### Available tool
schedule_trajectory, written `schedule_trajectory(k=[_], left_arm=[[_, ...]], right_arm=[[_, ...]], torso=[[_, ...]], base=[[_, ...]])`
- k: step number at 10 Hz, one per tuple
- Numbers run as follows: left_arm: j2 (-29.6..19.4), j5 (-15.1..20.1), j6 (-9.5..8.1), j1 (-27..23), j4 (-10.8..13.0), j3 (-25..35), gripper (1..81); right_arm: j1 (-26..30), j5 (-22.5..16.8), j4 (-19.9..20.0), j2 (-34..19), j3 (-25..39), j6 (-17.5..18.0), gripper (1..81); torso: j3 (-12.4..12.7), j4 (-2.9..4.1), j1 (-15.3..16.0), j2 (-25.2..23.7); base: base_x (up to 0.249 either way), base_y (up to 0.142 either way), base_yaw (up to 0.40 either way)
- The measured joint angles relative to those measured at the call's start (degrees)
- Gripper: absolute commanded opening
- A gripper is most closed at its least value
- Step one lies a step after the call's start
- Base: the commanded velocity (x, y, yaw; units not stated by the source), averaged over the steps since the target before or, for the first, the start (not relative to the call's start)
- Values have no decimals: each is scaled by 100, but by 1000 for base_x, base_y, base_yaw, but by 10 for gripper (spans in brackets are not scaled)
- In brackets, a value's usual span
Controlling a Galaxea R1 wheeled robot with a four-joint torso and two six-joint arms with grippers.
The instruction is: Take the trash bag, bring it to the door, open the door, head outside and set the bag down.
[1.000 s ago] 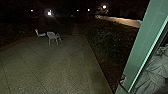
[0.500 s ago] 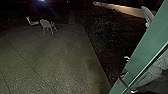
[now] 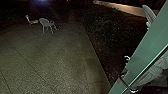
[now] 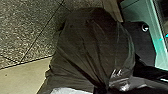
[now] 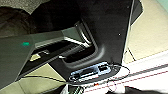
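Trash bag (image 4: 87,47) | dark, gathered | pale marks, unreadable | either pincer: cannot tell

This is looking like an outdoor paved yard (image 3: 50,62) at night. Pale chairs (image 3: 45,22) are standing toward the far left under a dark surround, leafy shrubs (image 3: 107,30) are bordering the right side, and a green frame (image 3: 147,47) is rising near right.
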Motion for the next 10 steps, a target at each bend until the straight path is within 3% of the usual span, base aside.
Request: schedule_trajectory(k=[5, 10], left_arm=[[-550, 897, -2, -1531, -630, 265, 10], [-1103, 1959, 2, -2598, -1196, -212, 10]], right_arm=[[-6, 0, -2, 48, -24, 0, 811], [-52, 2, -2, 108, -107, 2, 811]], torso=[[-7, -2, 5, 2], [-11, -4, 6, 7]], base=[[0, 0, 0], [0, 0, 0]])
